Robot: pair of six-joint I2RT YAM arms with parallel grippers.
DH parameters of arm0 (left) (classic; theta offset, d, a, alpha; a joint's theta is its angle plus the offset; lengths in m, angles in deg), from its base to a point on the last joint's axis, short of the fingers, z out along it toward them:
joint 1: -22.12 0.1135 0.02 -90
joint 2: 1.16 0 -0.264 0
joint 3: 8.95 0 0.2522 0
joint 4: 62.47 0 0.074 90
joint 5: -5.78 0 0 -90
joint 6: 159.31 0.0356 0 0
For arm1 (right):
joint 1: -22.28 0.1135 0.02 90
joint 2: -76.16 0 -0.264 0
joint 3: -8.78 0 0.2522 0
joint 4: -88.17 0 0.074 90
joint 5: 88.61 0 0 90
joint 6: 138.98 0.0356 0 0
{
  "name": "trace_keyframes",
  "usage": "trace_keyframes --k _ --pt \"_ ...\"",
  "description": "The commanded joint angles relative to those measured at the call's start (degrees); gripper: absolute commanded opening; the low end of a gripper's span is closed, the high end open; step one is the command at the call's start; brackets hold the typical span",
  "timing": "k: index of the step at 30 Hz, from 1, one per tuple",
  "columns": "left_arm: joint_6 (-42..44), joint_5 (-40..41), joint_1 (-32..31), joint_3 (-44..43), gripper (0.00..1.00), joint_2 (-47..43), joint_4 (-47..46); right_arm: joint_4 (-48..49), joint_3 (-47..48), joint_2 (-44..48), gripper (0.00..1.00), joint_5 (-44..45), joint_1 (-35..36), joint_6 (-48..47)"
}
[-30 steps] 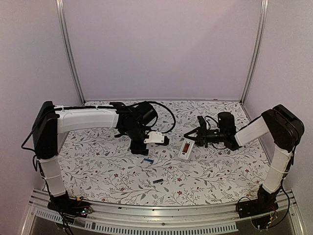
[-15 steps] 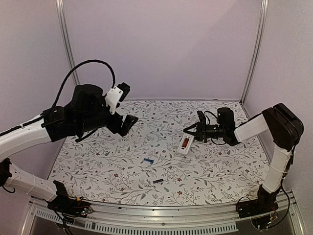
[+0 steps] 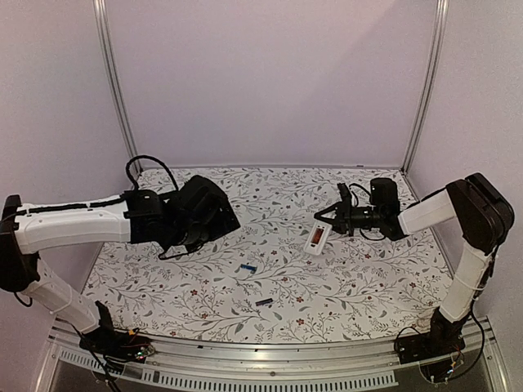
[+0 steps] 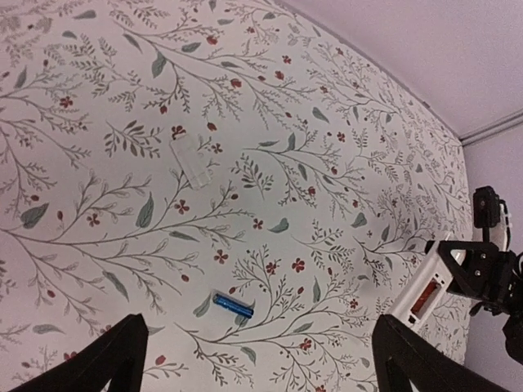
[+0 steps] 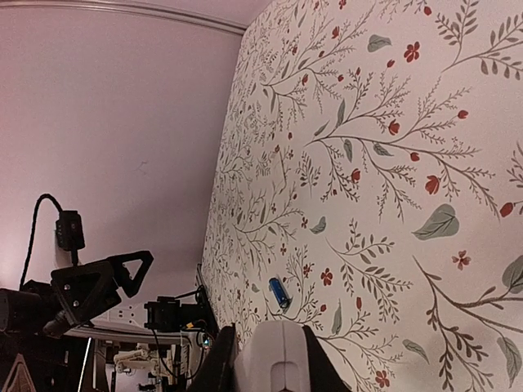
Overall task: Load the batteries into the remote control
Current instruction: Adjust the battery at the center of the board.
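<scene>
My right gripper (image 3: 333,221) is shut on one end of the white remote control (image 3: 317,238) and holds it tilted, its red-marked face showing, right of the table's middle. The remote's end fills the bottom of the right wrist view (image 5: 278,359), between my fingers (image 5: 221,363). The blue battery (image 3: 248,268) lies on the table; it also shows in the left wrist view (image 4: 232,305) and the right wrist view (image 5: 279,292). The black battery (image 3: 263,301) lies nearer the front. My left gripper (image 3: 225,219) is open and empty, hovering left of the batteries, jaws wide apart (image 4: 260,327).
The table has a floral cloth (image 3: 359,286). A small clear flat plastic piece (image 4: 192,162) lies on the cloth beyond the blue battery. Walls and metal posts (image 3: 114,90) enclose the back and sides. The right gripper (image 4: 478,273) with the remote (image 4: 425,290) shows in the left wrist view.
The left arm swung up and left from over the batteries, and is now higher, to the left of the middle. The right gripper moved the remote slightly right and back.
</scene>
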Motion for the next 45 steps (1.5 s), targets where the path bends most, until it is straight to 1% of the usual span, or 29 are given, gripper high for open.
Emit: trace_keyframes --k 1,2,3,5,6,10,13,16,19,30,45 --pt "-23.6 -0.7 -1.6 -4.5 0.89 7.3 10.7 -1.5 -1.6 2.2 0.0 0.0 -1.7 -1.5" --pt "-26.4 -1.9 -1.8 -6.8 0.84 10.1 13.9 -1.7 -1.8 2.3 0.0 -0.1 -2.2 -1.6" --pt "-27.9 -2.9 -2.0 -9.0 0.82 12.8 16.6 -2.0 -1.9 2.5 0.0 -0.1 -2.5 -1.9" --pt "-29.3 -5.0 -2.4 -13.9 0.79 18.2 20.9 -3.1 -2.1 2.8 0.0 0.2 -3.1 -2.5" --pt "-30.0 -6.2 -2.5 -15.8 0.76 20.5 22.6 -3.8 -2.1 2.9 0.0 0.3 -3.4 -3.1" --pt "-31.9 -8.6 -2.8 -19.0 0.67 25.8 23.1 -6.4 -2.3 3.8 0.0 1.1 -4.1 -5.1" --pt "-34.6 -9.6 -2.7 -18.4 0.61 27.3 21.5 -7.7 -2.5 4.6 0.0 1.4 -4.1 -6.3" --pt "-36.5 -11.7 -2.7 -17.5 0.57 29.0 19.1 -8.6 -2.5 5.3 0.0 1.4 -4.1 -7.1" --pt "-37.0 -13.3 -2.5 -17.9 0.54 31.0 17.3 -8.9 -2.5 5.5 0.0 1.5 -4.1 -7.5" --pt "-36.8 -13.9 -1.0 -19.8 0.48 35.2 15.3 -9.2 -2.6 5.5 0.0 1.2 -4.1 -8.1" --pt "-35.5 -15.1 1.8 -23.1 0.38 40.7 16.4 -9.2 -2.6 5.4 0.0 1.1 -4.2 -8.4"
